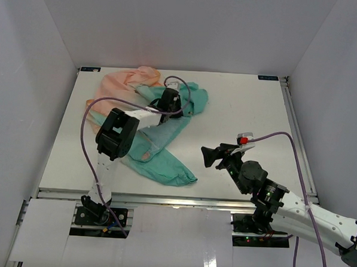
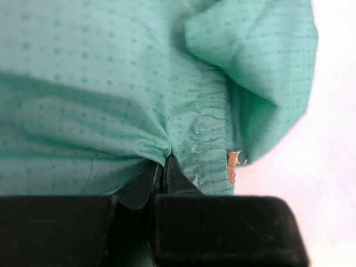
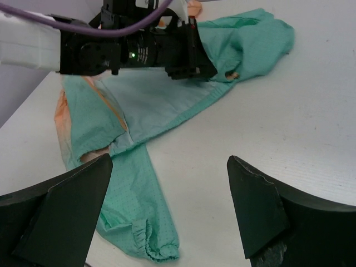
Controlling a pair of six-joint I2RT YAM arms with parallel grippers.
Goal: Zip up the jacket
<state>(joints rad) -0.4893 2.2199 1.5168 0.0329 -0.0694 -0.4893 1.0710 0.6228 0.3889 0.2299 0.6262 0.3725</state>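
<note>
Two grippers working: left gripper [image 2: 164, 169] pinching teal hem of jacket [image 1: 165, 163], crumpled on bench [image 1: 246, 107], metal zipper end [image 2: 236, 162] just beside pinch; right gripper [image 3: 169, 161] hanging spread, well apart from jacket. Advising: holding hem taut, keeping zipper end exposed.

White table [image 1: 246, 95]; plain white walls [image 1: 172, 25]

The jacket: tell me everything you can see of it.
The jacket lies crumpled on the white table, thin dotted fabric, peach at the far left fading to teal, paler inside showing. One teal sleeve with a gathered cuff trails toward the near edge. A small metal zipper piece shows by a gathered hem; the left claw pinches a teal fold beside it.
</note>
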